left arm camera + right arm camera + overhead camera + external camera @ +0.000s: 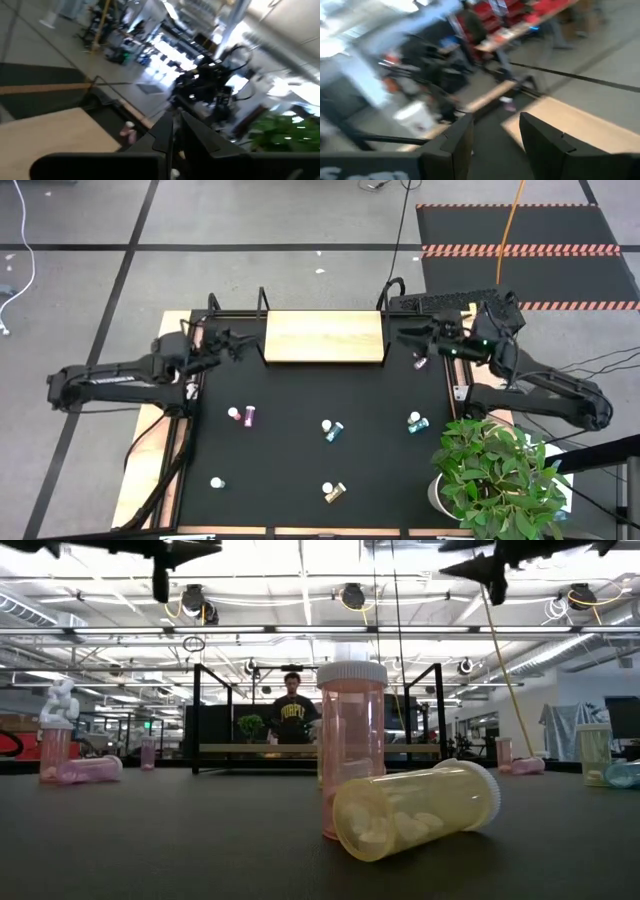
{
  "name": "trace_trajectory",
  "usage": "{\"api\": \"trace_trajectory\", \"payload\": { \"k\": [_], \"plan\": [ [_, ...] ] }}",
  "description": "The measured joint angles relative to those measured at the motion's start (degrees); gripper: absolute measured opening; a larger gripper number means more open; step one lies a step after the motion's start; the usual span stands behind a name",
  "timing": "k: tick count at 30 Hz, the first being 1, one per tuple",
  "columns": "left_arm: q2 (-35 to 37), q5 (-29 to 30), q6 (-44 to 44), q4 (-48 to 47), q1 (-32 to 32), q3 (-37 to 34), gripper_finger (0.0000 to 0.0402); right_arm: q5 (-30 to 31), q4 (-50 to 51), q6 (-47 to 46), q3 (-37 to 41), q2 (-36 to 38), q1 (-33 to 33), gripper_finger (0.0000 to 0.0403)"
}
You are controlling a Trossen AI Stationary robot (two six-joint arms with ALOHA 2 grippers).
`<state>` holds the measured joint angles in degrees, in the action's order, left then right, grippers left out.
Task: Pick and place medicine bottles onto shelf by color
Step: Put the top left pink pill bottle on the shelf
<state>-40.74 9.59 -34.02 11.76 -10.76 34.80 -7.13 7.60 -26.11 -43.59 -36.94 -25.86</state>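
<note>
The light-wood shelf (323,337) with black brackets stands at the table's far edge. Small white-capped bottles are scattered on the black tabletop: a pink one (242,416), two teal ones (332,429) (416,422), and a pink one (420,361) near the shelf's right end. In the low view a yellow bottle (415,810) lies on its side in front of an upright pale pink one (351,740). My left gripper (245,343) hovers shut and empty at the shelf's left end. My right gripper (400,335) hovers open and empty at its right end.
A potted green plant (495,475) stands at the table's near right corner. Another small bottle (216,482) stands near the front left. A keyboard (450,300) lies behind the shelf on the right. A person (292,720) stands beyond the table.
</note>
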Motion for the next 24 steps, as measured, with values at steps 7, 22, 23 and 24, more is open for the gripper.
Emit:
{"api": "trace_trajectory", "payload": {
  "k": [7, 22, 23, 24],
  "plan": [
    [-8.7, 0.7, 7.3, -6.6, -1.6, 9.5, 0.0038, 2.7, 16.9, 5.7, -7.9, -4.2, -4.5, 0.0157],
    [-24.7, 1.0, 13.4, -9.8, -7.3, 23.0, 0.0161, 8.5, 28.9, 14.0, -16.9, -8.4, -10.2, 0.0157],
    [-25.4, 0.7, 13.3, -11.8, -7.9, 24.0, 0.0174, 9.0, 29.8, 14.0, -16.9, -8.4, -10.6, 0.0157],
    [-26.1, 0.5, 12.9, -14.0, -8.5, 25.1, 0.0185, 9.3, 31.0, 14.0, -16.9, -8.4, -11.0, 0.0157]
  ]
}}
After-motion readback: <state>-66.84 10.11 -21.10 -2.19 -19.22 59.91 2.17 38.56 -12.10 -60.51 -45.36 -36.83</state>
